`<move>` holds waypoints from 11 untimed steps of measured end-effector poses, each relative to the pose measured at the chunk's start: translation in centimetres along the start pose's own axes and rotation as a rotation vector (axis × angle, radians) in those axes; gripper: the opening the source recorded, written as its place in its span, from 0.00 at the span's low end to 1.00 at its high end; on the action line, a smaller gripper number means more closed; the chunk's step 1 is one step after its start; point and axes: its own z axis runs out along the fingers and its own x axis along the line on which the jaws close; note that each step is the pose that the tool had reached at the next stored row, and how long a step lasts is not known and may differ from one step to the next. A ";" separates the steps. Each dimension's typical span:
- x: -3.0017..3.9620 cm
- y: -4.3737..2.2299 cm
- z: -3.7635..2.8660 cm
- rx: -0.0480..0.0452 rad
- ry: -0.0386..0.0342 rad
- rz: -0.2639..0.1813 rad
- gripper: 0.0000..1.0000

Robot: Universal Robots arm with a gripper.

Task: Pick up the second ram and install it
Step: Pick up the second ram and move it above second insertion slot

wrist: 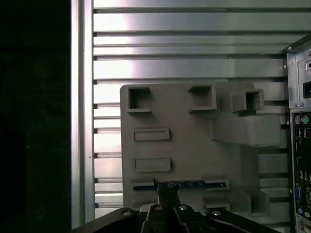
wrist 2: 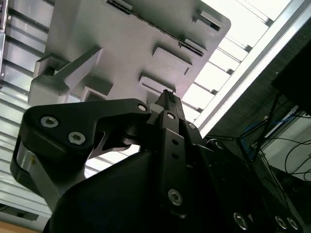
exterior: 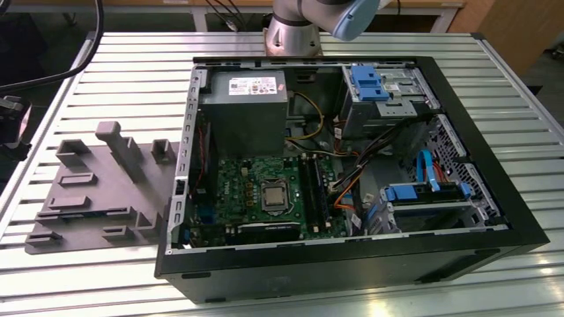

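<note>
Claw: my gripper (wrist: 165, 192) has its fingertips pressed together with nothing between them, as I read the first wrist view; the second wrist view shows it (wrist 2: 167, 97) hanging above the grey tray (wrist 2: 121, 43).
Second ram: the second ram (wrist: 194, 184) stands on its long edge in a narrow slot of the grey tray (wrist: 189, 145), on the slatted table (wrist: 194, 68).
Key relation: the stick sits straight beyond my fingertips, its long axis crosswise to them, and they line up off its middle.
Tray contents: I see no other stick in its pockets.
Computer case: the computer case (exterior: 493, 218) lies open just beside the tray (exterior: 97, 191), holding the motherboard (exterior: 255, 185).
</note>
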 end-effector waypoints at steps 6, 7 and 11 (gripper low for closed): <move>0.00 0.00 0.00 -0.0018 0.0041 -0.083 0.11; 0.00 0.00 0.00 -0.0020 0.0049 -0.099 0.11; 0.00 0.00 0.01 -0.0033 0.0081 -0.163 0.11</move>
